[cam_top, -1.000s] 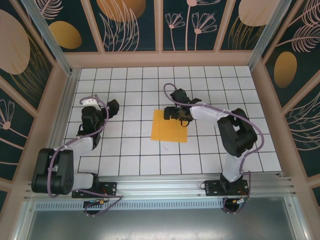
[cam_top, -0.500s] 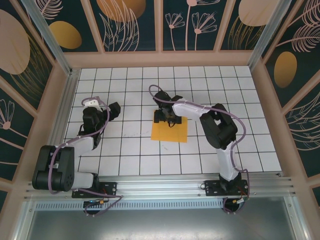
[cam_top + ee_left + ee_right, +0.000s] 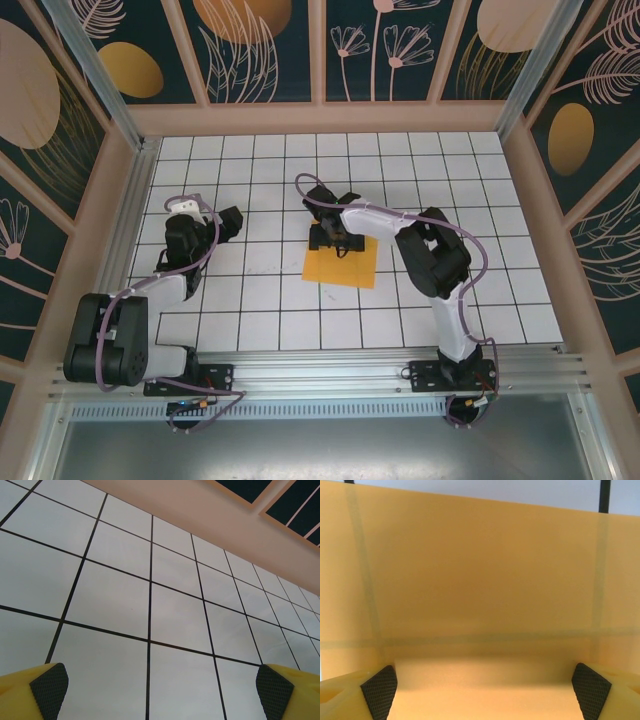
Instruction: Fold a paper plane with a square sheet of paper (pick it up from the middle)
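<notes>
Nearest you, the sheet [image 3: 348, 268] lies flat on the table [image 3: 250, 320], a little skewed to the grid, its near edge free. That flatness is your main risk: thin paper with nothing raised gives no lip to catch. Over its far half the right arm [image 3: 385, 222] holds the right jaws low and spread wide. In the wrist view, both pads [image 3: 379, 690] stand over orange with tile lines showing through the paper. Whether they touch it you cannot tell. If you close from here, the pads may skate across and shove the sheet along the table, or bunch it into a stray crease that spoils the fold lines. Pressing harder to get bite could grind the pads into the table. From above the jaws look to sit towards the far edge, not the middle. A pinch there would probably let the near half droop and swing. Further off to the left, the left arm [image 3: 175, 260] keeps the left jaws released too, its pads [image 3: 49, 686] over bare tiles, well apart from the sheet. So nothing pins the paper if it slides.
</notes>
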Robot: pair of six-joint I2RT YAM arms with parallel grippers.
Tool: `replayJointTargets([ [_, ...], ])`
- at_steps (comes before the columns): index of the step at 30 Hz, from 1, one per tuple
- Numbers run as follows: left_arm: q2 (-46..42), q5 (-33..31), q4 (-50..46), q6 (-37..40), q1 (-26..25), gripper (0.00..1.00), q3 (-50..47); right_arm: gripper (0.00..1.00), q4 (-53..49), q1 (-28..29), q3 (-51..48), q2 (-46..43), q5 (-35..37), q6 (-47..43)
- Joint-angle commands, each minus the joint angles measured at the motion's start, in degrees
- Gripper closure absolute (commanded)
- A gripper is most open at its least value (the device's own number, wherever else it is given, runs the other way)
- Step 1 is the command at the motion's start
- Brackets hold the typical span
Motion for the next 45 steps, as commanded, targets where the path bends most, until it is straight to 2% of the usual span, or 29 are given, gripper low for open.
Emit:
replayJointTargets([
  [1,-1.08,1.34,-0.1,0.96,-0.21,0.01,-0.5,0.01,-4.92,0.79,0.91,-2.02,1.94,0.88],
  [18,-0.66,4.26,0.45,0.76,-0.21,0.01,0.2,0.01,-4.04,0.55,-1.75,-7.45,2.03,4.97],
  [38,0.15,5.74,-0.61,1.31,-0.24,0.02,1.44,0.01,-0.73,0.06,-5.91,-0.21,-3.7,2.78],
  [43,0.27,6.26,-0.9,1.16,-0.24,0.01,1.81,0.06,-0.33,-0.18,-6.51,-0.87,-3.52,2.28],
  [45,0.36,6.45,-0.86,1.22,-0.28,0.02,1.88,0.13,-0.48,-0.46,-6.19,-0.87,-3.36,2.02],
])
